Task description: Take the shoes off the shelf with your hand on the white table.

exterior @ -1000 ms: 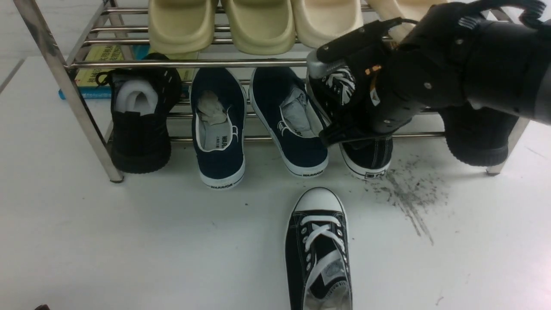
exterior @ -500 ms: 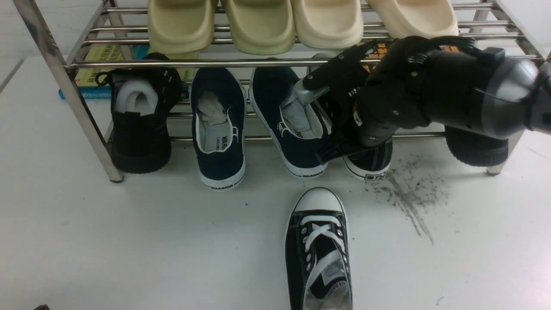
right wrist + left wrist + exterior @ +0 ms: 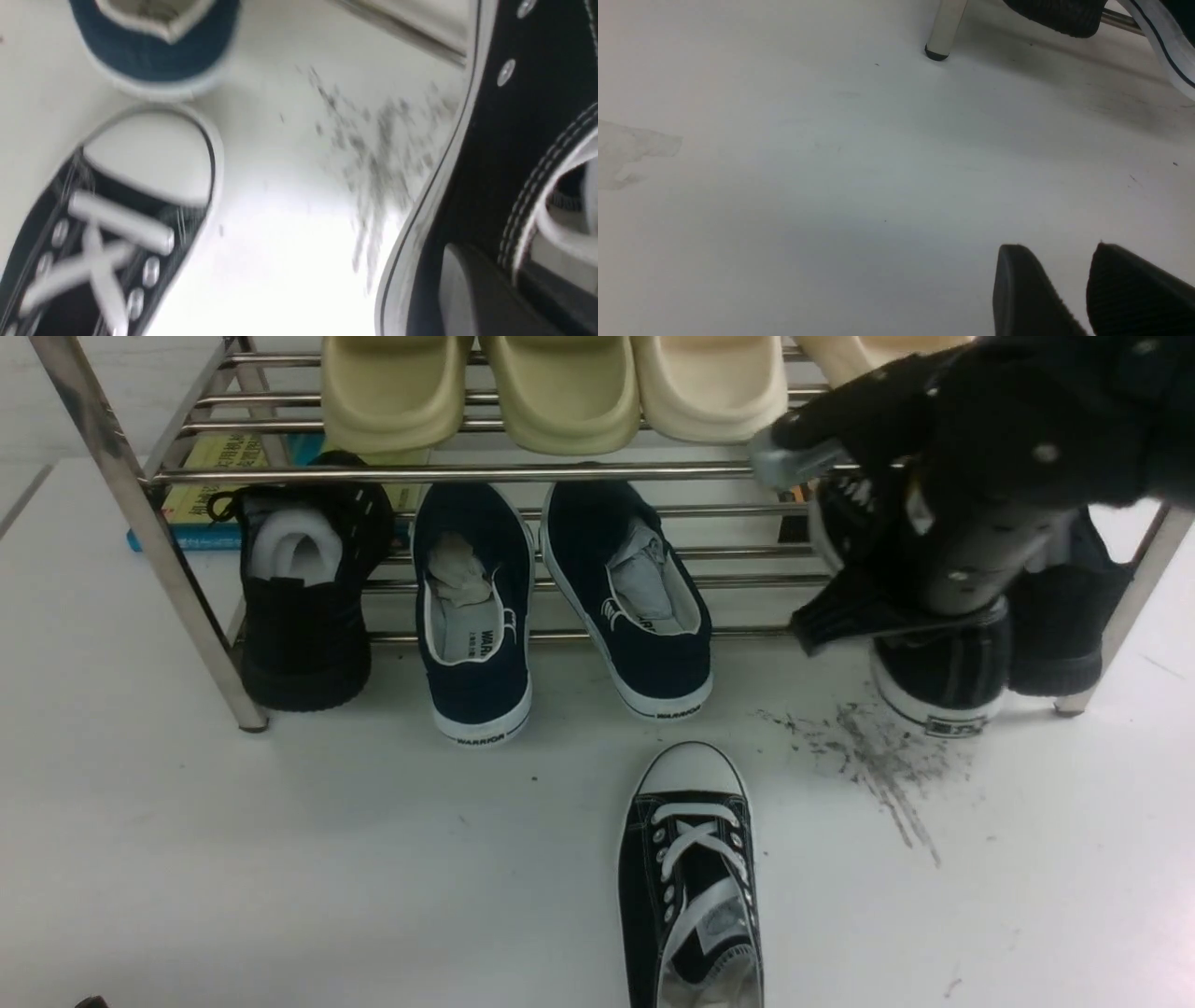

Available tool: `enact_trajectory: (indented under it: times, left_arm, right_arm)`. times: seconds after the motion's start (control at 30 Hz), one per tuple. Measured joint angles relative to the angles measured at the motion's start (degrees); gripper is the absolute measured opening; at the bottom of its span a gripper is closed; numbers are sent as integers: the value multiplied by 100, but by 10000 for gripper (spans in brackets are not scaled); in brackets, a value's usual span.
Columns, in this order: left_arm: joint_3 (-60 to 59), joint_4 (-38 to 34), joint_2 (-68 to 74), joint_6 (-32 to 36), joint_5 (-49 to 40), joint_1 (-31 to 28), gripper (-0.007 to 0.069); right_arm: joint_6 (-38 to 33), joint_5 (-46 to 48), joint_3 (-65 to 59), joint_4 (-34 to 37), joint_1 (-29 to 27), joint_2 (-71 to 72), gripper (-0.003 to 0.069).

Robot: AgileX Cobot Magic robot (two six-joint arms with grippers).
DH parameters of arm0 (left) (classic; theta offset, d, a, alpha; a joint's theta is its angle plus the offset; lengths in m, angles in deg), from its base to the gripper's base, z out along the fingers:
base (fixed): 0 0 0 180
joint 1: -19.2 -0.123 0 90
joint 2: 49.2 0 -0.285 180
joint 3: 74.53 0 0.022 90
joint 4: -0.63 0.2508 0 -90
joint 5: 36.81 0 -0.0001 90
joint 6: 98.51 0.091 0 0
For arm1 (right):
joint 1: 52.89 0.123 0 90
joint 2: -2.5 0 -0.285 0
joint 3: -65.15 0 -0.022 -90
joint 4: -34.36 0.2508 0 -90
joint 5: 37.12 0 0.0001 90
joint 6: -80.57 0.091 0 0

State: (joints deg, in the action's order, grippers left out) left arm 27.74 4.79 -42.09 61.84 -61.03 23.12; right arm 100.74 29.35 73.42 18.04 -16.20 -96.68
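Front view showed the right gripper (image 3: 826,546) clamped on the second sneaker (image 3: 938,681) at the right end of the shelf (image 3: 373,473), heel out over the white table (image 3: 280,849). It was best drawn straight out, low and level, then set beside its mate (image 3: 691,859). Its toe and the pinch point were hidden. The left gripper (image 3: 1083,280) stood slightly parted, empty.

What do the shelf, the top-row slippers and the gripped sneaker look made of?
Shelf: polished metal tubing, likely steel, with mirror-like glints.
Slippers: matte cream moulded foam or rubber, seamless, thick.
Gripped sneaker: black fabric, probably canvas, white stitching; smooth white rubbery sole.
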Motion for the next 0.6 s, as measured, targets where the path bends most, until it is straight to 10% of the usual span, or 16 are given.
enact_trajectory:
  times: [0.6]
  left_arm:
    - [0,0,0,0,0,0,242]
  right_arm:
    - [10,-262,-2983,2278,0,2708,8]
